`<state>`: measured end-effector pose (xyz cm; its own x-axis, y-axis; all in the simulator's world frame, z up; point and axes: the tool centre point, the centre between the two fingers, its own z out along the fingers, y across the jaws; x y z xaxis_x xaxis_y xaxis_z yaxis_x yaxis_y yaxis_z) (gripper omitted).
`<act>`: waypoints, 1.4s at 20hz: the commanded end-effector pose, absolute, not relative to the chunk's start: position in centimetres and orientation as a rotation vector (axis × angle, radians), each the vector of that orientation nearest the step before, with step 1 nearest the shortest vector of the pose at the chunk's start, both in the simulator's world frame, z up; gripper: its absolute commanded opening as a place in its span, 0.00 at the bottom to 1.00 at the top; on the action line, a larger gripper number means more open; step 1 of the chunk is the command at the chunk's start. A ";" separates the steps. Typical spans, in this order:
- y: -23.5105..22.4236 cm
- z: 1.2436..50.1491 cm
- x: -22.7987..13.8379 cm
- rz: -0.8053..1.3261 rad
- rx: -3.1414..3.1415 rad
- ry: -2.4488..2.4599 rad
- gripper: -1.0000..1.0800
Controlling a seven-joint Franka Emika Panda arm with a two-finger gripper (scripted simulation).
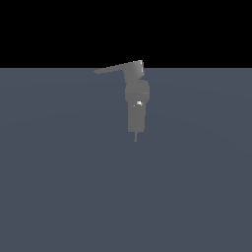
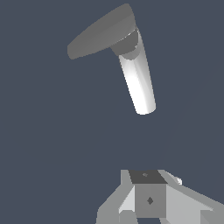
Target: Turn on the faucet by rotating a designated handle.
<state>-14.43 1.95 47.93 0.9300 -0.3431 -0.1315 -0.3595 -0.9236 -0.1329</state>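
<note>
The faucet (image 1: pixel 137 106) is a small grey fixture with a blocky top, a rounded bulge with a bright glint, a cylindrical body and a thin tip, near the middle of the exterior view. The handle (image 1: pixel 117 67) is a long flat grey lever sticking out from the top toward the exterior view's left. In the wrist view the handle (image 2: pixel 101 33) is a flat tapering blade, joined to a bright cylindrical body (image 2: pixel 139 83). My gripper (image 2: pixel 149 181) shows only in the wrist view; its fingers are together, empty, and apart from the faucet. The arm is out of the exterior view.
A plain dark blue-grey floor (image 1: pixel 59 187) runs under and around the faucet. Above its far edge the exterior view is black. No other objects show.
</note>
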 end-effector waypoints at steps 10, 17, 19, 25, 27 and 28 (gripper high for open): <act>2.5 44.8 -6.9 0.289 -2.790 1.010 0.00; 2.9 42.0 -2.5 0.348 -2.695 1.300 0.00; 3.1 41.1 -1.3 0.361 -2.666 1.382 0.00; 3.7 38.2 2.1 0.383 -2.576 1.628 0.00; 4.0 37.2 3.1 0.385 -2.544 1.709 0.00; 4.1 36.6 3.7 0.385 -2.528 1.749 0.00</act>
<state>2.84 3.91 37.43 0.3717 -0.8974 -0.2377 -0.9117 -0.4012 0.0890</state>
